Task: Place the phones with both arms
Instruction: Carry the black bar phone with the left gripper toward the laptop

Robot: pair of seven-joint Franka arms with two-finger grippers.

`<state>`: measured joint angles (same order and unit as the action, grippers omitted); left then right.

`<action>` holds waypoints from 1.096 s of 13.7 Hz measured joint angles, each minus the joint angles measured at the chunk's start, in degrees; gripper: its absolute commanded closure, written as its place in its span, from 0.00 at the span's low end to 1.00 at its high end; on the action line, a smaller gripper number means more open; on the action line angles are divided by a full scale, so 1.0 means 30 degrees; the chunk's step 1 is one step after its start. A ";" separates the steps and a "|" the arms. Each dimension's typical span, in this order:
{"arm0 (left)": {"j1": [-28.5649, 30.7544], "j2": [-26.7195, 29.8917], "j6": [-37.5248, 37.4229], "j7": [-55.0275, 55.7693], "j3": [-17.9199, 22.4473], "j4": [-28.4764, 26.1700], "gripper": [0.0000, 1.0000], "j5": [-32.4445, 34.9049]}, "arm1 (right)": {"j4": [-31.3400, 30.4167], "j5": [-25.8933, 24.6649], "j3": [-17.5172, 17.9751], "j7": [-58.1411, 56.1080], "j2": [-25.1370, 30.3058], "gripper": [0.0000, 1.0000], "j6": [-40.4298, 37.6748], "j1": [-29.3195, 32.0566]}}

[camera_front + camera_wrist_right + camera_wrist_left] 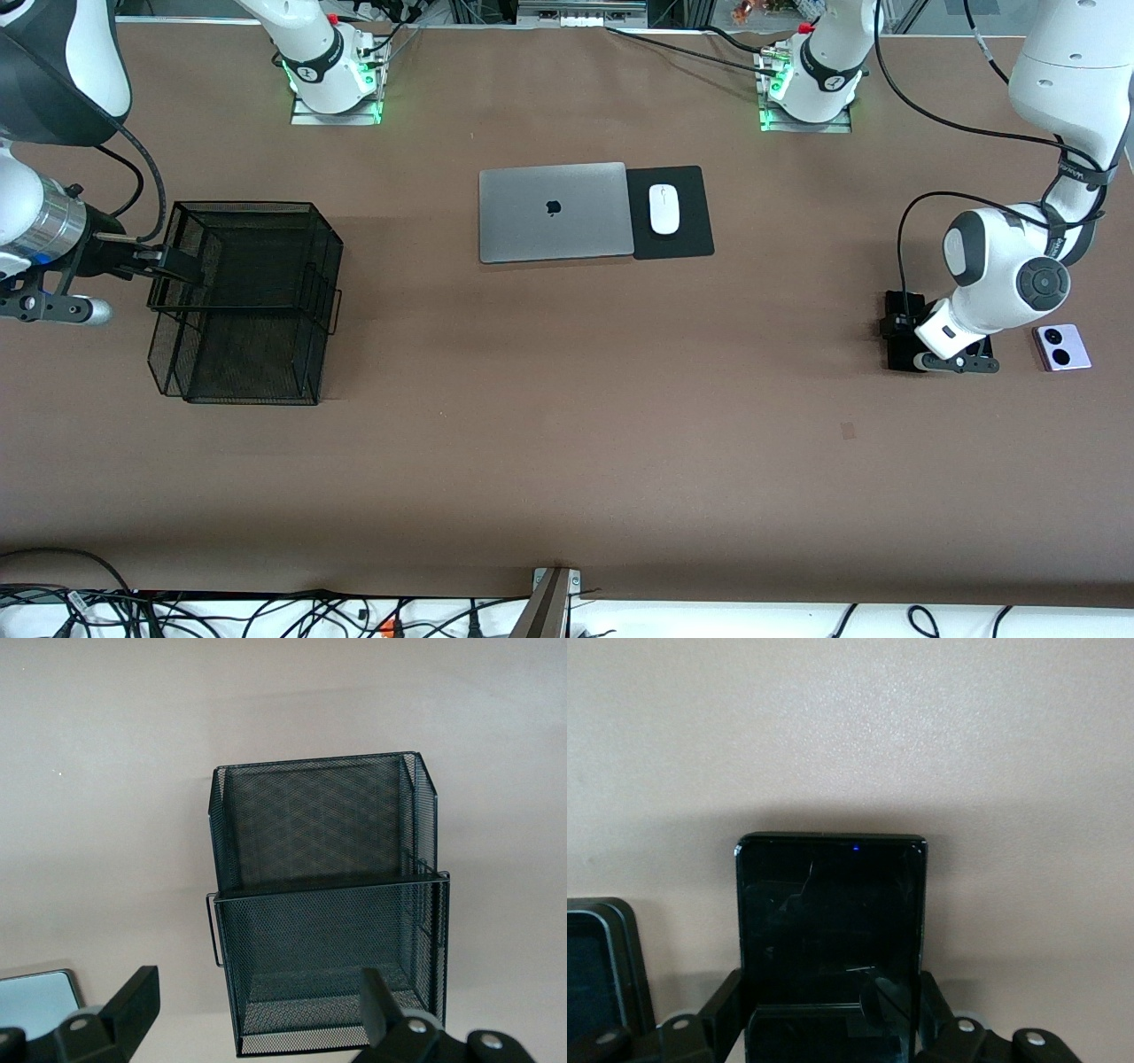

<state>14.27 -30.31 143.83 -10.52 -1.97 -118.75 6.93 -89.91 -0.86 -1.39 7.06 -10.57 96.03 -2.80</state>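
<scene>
Now the grasp is the step in hand: the left tool (833, 1028) sits low on the brown desk (567, 425) at the left arm's end, its black fingers (722, 1005) pressed against both long edges of the long black slab phone (830, 939), which lies flat. Just beside it, another dark phone (598, 966) shows only partly, and the small lavender-white square phone with two black lenses (1061, 346) lies near. At the right arm's end, the right tool (257, 1019) hangs with fingers spread wide, holding nothing, over the rim of the black wire-mesh basket (248, 301). Next, I judge, comes a straight lift of the slab, kept level, then a carry toward that basket.
</scene>
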 measured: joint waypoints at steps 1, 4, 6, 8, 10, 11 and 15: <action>0.0011 -0.0002 0.0004 0.0000 0.0002 0.0016 0.84 0.0000 | 0.0000 0.0000 0.0000 0.0000 -0.0002 0.00 0.0000 0.0000; 0.0080 -0.0002 -0.0180 0.0001 0.0054 0.0481 0.85 0.0000 | 0.0000 0.0000 0.0000 0.0001 -0.0008 0.00 0.0000 0.0000; 0.0045 0.0032 -0.1808 0.0000 -0.0033 0.1779 0.85 0.0000 | 0.0000 0.0000 0.0000 0.0001 -0.0009 0.00 0.0000 -0.0001; -0.0279 0.0134 -0.4301 0.0109 -0.0237 0.3832 0.85 0.0000 | 0.0000 0.0000 0.0000 0.0001 -0.0010 0.00 0.0000 -0.0002; -0.1194 0.0187 -0.5645 0.1214 -0.0327 0.5418 0.85 0.0000 | 0.0001 0.0000 0.0000 0.0001 -0.0010 0.00 0.0000 -0.0004; -0.1876 0.0155 -0.5867 0.2058 -0.0340 0.5858 0.87 0.0000 | 0.0001 0.0000 -0.0001 0.0001 -0.0010 0.00 0.0000 -0.0005; -0.4627 -0.0567 -0.5950 0.5277 -0.0386 0.6659 0.88 0.0000 | 0.0002 0.0000 -0.0001 0.0001 -0.0011 0.00 0.0000 -0.0008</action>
<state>0.39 -32.02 125.98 5.32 -3.13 -98.77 6.93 -89.91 -0.86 -1.39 7.06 -10.61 96.03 -2.83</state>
